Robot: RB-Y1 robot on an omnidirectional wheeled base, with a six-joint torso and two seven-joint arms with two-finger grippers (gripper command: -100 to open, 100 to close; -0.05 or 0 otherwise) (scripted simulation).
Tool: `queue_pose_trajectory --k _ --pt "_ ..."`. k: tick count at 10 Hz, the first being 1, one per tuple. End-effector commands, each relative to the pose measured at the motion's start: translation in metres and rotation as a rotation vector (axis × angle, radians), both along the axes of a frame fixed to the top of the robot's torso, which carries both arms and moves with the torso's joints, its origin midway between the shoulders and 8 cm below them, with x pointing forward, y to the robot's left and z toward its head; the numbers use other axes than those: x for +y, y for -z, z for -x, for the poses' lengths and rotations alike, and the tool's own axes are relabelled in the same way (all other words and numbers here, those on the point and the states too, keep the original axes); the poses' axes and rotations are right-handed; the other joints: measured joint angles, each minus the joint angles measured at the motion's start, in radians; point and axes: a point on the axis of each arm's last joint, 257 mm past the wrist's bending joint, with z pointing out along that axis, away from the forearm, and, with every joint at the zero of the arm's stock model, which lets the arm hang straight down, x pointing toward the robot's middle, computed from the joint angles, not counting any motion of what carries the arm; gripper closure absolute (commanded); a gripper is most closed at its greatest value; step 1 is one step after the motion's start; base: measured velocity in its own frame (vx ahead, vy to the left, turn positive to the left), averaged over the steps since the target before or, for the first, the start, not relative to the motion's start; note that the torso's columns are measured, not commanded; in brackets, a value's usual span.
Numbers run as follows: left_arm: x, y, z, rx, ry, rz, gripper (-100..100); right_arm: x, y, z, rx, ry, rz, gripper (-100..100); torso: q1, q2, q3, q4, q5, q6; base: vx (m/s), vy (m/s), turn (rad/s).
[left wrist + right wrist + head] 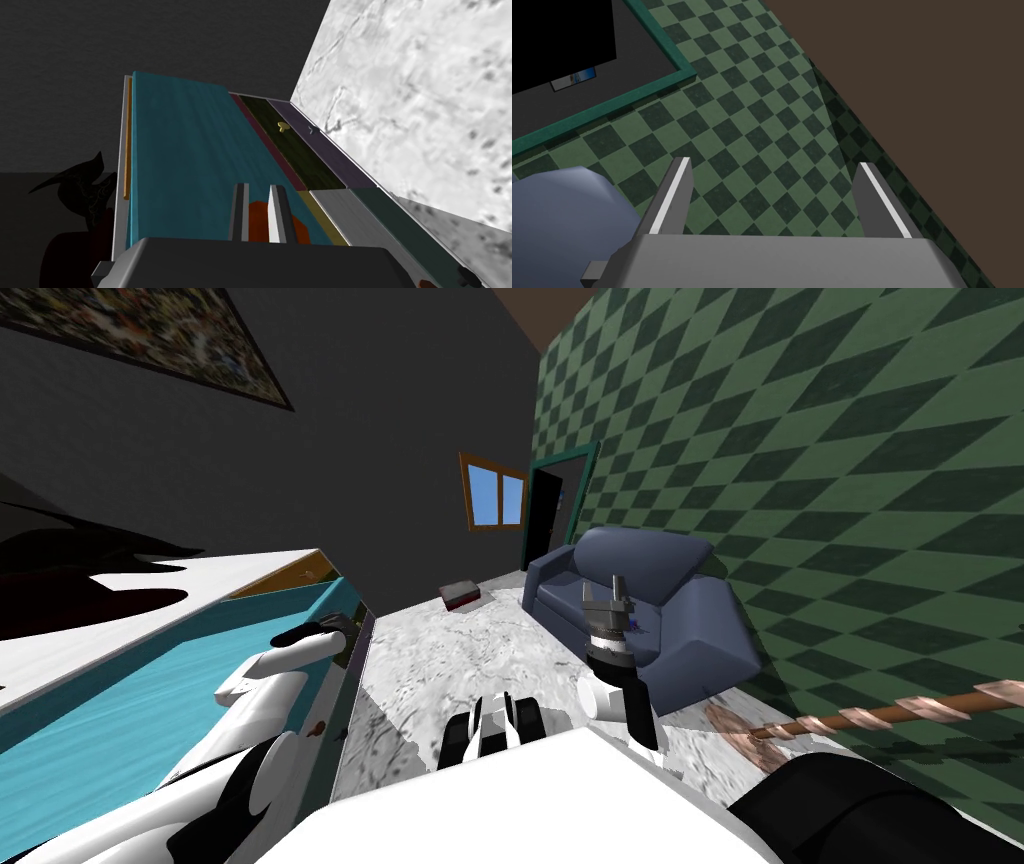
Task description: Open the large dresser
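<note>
The large dresser (150, 688) stands at my left, with a white top and a teal face. My left arm reaches to its near edge, where the left gripper (345, 628) sits against the drawer fronts. In the left wrist view the dresser's teal panel (190, 150) runs away from the hand, beside a dark green front with a yellow knob (283, 127) and a purple front with a grey knob (313, 130). The left gripper (257, 186) is shut on an orange-red knob (257, 220). My right gripper (615, 583) is raised in front of the armchair, open and empty (772, 162).
A blue armchair (650, 588) stands ahead on the right against the green chequered wall. A copper-banded pole (880, 713) stands upright on a round base at my right. A small red and grey box (460, 593) rests on the pale floor near a doorway (548, 513). A dark spiky shape (80, 185) sits on the dresser top.
</note>
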Motion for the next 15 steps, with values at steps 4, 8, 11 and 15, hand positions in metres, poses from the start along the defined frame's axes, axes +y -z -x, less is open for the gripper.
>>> queue_pose_trajectory --k 4,8,11,15 --pt "-0.0015 0.0025 0.0006 0.0 0.002 -0.003 100 0.0 0.0 0.0 0.0 0.0 0.0 0 -0.013 -0.012 -0.008 -0.004 -0.004 0.001 0.017 0.034 -0.011" --pt "0.0001 -0.0033 -0.0013 -0.007 -0.003 -0.001 100 0.0 0.0 0.0 0.0 0.0 0.0 0 -0.015 -0.008 -0.005 -0.002 -0.004 0.001 0.062 -0.135 -0.014" --pt "0.0003 -0.0031 -0.0009 -0.006 -0.003 0.0 -100 0.0 0.0 0.0 0.0 0.0 0.0 0 -0.005 -0.005 -0.003 -0.002 -0.002 0.001 0.021 -0.063 0.002" --pt "0.0005 -0.0008 0.0005 0.0 0.0 -0.001 -100 0.0 0.0 0.0 0.0 0.0 0.0 0 -0.01 -0.006 -0.004 -0.002 -0.003 0.001 -0.1 0.152 0.018"
